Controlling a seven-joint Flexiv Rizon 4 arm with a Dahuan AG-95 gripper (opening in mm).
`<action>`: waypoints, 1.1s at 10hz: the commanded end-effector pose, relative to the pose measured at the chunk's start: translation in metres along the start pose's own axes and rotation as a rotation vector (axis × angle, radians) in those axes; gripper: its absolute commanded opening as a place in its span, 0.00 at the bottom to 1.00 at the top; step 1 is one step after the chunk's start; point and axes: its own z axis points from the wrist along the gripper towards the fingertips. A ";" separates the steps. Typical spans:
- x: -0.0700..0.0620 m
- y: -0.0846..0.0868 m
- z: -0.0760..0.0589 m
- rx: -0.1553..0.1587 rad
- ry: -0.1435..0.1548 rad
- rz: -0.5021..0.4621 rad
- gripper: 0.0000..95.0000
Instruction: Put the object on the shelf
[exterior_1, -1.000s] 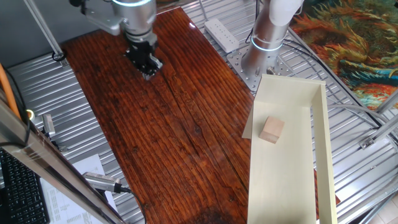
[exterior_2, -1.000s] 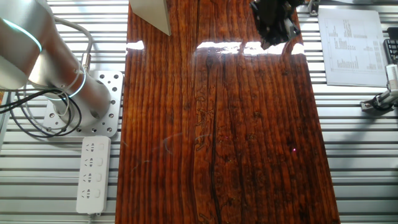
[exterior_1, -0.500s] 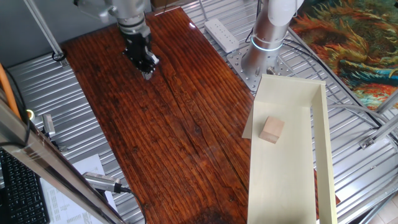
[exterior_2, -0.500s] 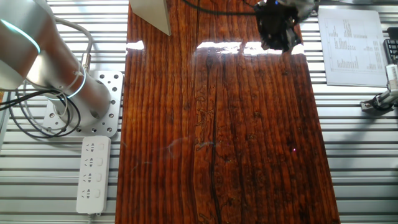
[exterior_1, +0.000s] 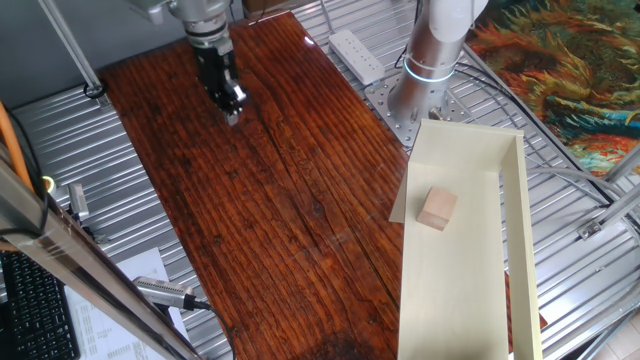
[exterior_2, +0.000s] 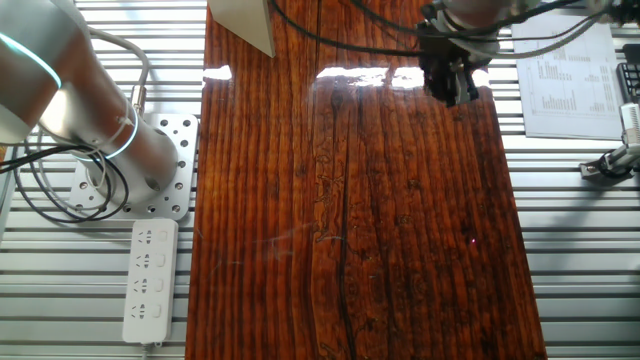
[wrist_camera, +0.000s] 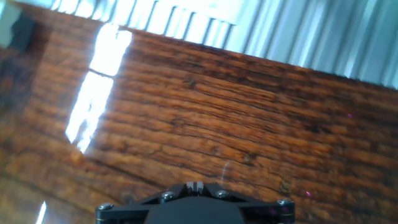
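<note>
**Cube resting in the shelf, pincer over the far end of the counter**

The small tan wooden cube (exterior_1: 437, 209) sits inside the shelf (exterior_1: 455, 300) — on its cream floor, nearer the end that lies by the arm's base (exterior_1: 432, 62) than the other end. The cube is clear of both raised side walls and stands flat on one face. Nothing touches it.

The shelf lies partly over the dark wooden counter (exterior_1: 280, 200), across the counter's edge. In the other fixed view only a corner of the shelf (exterior_2: 243, 22) shows at the top edge of the frame.

The pincer (exterior_1: 231, 103) hangs above the counter, well apart from the shelf and toward the counter's opposite end. It points downward and carries nothing. In the other fixed view the pincer (exterior_2: 457, 88) is seen above the counter's edge, near a printed sheet of paper (exterior_2: 565, 72). The fingertips appear close together, but whether the jaws are fully closed cannot be told; the hand view shows only the black body of the pincer at the bottom edge, with bare wood grain beyond it.

A white power strip (exterior_1: 357, 55) lies on the metal slats just beside the arm's base.
</note>
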 end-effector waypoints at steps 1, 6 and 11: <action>0.000 -0.012 0.002 0.194 0.046 -0.102 0.00; 0.003 -0.028 0.000 0.169 0.081 -0.067 0.00; 0.006 -0.029 0.002 0.105 0.085 -0.038 0.00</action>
